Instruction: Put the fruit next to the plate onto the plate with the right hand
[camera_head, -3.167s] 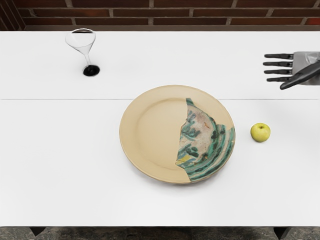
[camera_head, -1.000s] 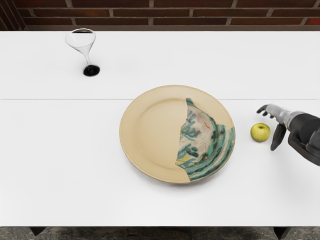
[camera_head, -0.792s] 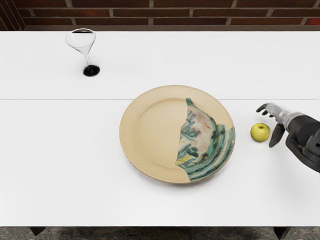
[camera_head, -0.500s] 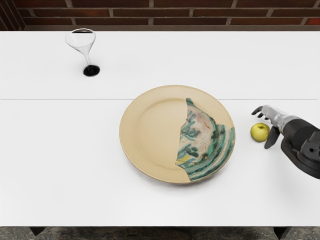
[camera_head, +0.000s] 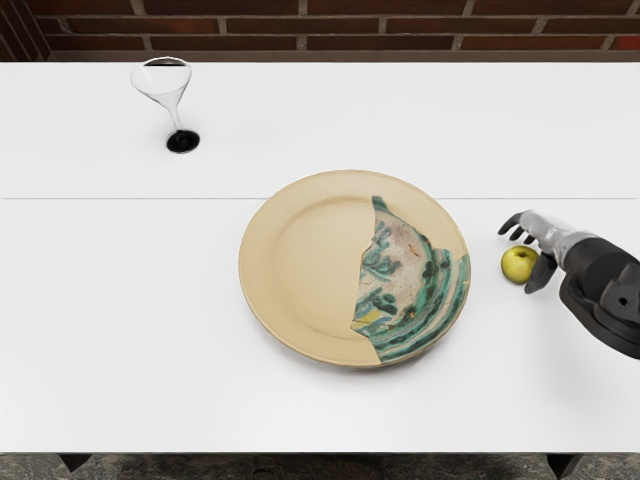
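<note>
right hand (camera_head: 547, 238) arched over yellow-green apple (camera_head: 518, 264) (fingers spread), just right of plate (camera_head: 300, 260)

A single head camera is looking down at a slant on the white surface (camera_head: 120, 300) from above its near side. It is facing the brick wall (camera_head: 320, 25) that is running along the top of the frame. It is standing back far enough to take in the near edge at the bottom, the plate (camera_head: 300, 260) near the centre, and the glass (camera_head: 168, 95) in the upper left. The right robot hand (camera_head: 530, 245) is reaching in from the right edge.
</note>
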